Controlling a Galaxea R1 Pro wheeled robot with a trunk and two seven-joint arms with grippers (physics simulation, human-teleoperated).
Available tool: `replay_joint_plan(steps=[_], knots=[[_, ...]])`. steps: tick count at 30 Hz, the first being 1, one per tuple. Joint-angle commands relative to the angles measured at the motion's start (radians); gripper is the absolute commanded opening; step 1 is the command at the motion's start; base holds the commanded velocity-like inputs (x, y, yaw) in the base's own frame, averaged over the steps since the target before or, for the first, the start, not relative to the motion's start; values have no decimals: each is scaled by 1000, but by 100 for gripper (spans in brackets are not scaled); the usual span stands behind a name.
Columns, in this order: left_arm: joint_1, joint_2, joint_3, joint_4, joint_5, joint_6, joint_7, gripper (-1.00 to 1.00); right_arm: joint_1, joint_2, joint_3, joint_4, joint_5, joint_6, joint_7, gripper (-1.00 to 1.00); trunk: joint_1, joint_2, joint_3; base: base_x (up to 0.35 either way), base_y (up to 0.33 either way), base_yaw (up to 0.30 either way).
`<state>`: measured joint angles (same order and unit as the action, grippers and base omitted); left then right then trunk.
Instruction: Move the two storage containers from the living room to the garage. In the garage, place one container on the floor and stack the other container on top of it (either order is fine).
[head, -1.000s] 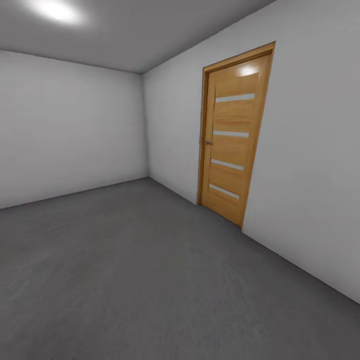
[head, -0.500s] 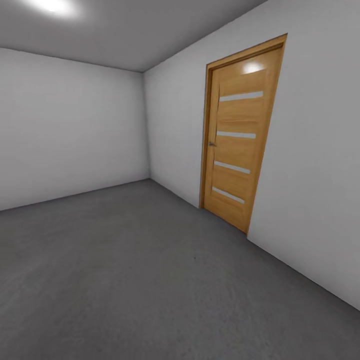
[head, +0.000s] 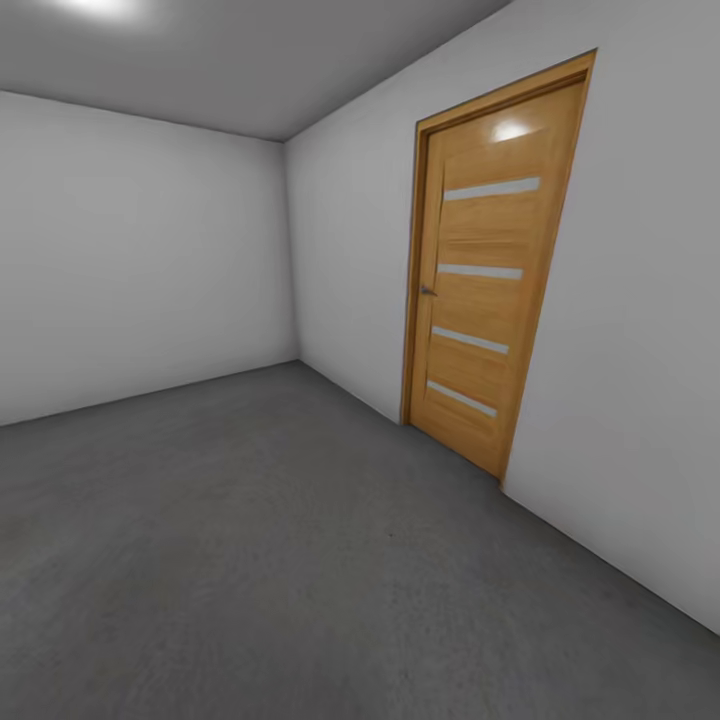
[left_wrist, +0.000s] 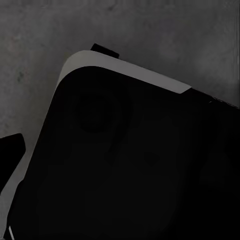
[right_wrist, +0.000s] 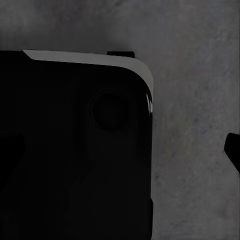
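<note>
I saw a dark grey, mottled floor (head: 250, 560) under plain white-grey walls (head: 130, 260) and a grey ceiling (head: 300, 60). The door (head: 485, 270) was honey-orange wood grain with four pale horizontal stripes and a darker wooden frame. In my wrist views, a black robot body (left_wrist: 130, 170) carried a light grey edge.

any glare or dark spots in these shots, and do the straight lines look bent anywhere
Head view: evenly lit, with a ceiling light blown out to white and a small bright glare patch high on the wooden door; the door frame leans, a wide-angle stretch. Left wrist view: very dim, a black body with a pale edge over the dark grey floor. Right wrist view: equally underexposed, the same grey floor mottled and soft.
</note>
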<state>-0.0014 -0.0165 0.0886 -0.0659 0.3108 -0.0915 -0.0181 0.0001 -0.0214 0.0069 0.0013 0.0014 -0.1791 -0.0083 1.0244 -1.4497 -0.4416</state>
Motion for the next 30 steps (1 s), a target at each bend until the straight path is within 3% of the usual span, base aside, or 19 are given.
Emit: replay_joint_plan(steps=[1, 30], knots=[[0, 0, 8, 0, 1, -2, -2, 100, 0, 0, 1, 0, 0, -3, -1, 100, 1, 0, -1, 324, 0, 0], [0, 0, 8, 0, 1, -2, -2, 100, 0, 0, 1, 0, 0, -3, -1, 100, 1, 0, -1, 324, 0, 0]])
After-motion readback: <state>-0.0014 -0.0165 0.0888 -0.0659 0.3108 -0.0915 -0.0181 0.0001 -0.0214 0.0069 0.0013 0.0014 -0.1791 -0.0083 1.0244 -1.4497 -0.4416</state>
